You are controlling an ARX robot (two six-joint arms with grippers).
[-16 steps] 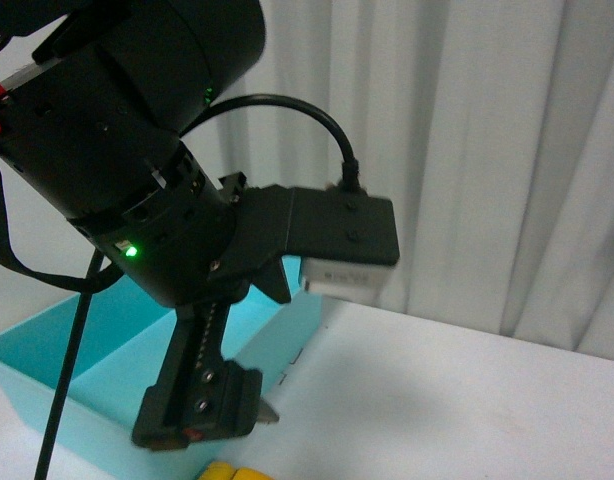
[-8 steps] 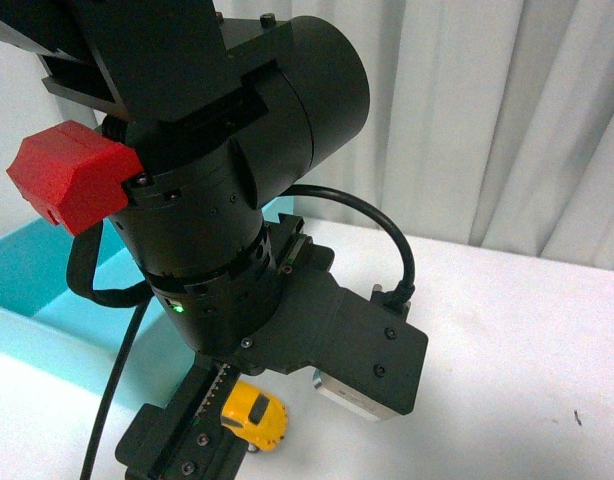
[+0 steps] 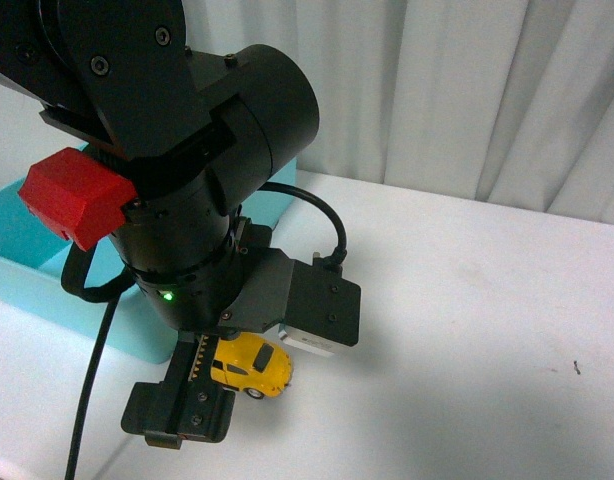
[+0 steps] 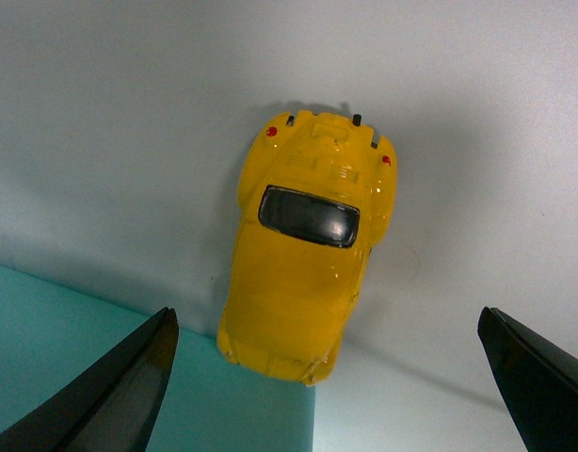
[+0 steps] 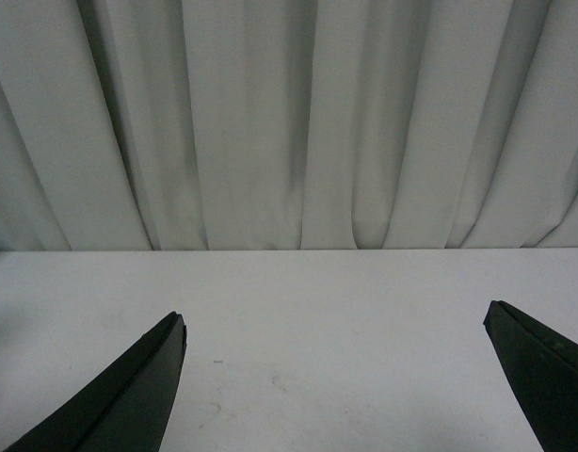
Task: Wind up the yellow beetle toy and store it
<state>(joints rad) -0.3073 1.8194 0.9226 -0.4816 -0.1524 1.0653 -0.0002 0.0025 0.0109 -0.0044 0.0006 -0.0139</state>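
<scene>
On the counter, yellow beetle toy (image 3: 252, 365) (image 4: 308, 273): stands on its wheels, roof up, just beside the near corner of the teal box (image 3: 27, 270) (image 4: 63, 320). I cannot tell whether it touches the wall.
Toy heading: the end with two small red lights points away from the teal box, and the rounded opposite end sits at the box's edge.
Toy look: glossy yellow body, one dark window seen from above, black wheels.
Left end effector (image 4: 324, 320): hangs over the toy beside the teal box with its fingers (image 4: 110, 395) spread wide. The toy lies between them, well clear of both, and nothing is gripped.
Left arm (image 3: 187, 150): a thick black body reaching down over the box's near corner, hiding part of the box in the front view. It carries a red block (image 3: 72, 195), a small green light (image 3: 167, 295) and a looping black cable (image 3: 327, 225).
Teal box: open-topped, on the counter (image 3: 467, 320), with what shows of its inside bare.
Counter: white and plain, stretching from the teal box to the curtain (image 3: 467, 90) (image 5: 270, 122).
Right end effector (image 5: 336, 315): fingers wide apart and holding nothing, facing bare counter and curtain. The teal box is not in its view, so I cannot place it against the box.
Curtain: pale, hanging in folds behind the teal box and along the counter's far edge.
</scene>
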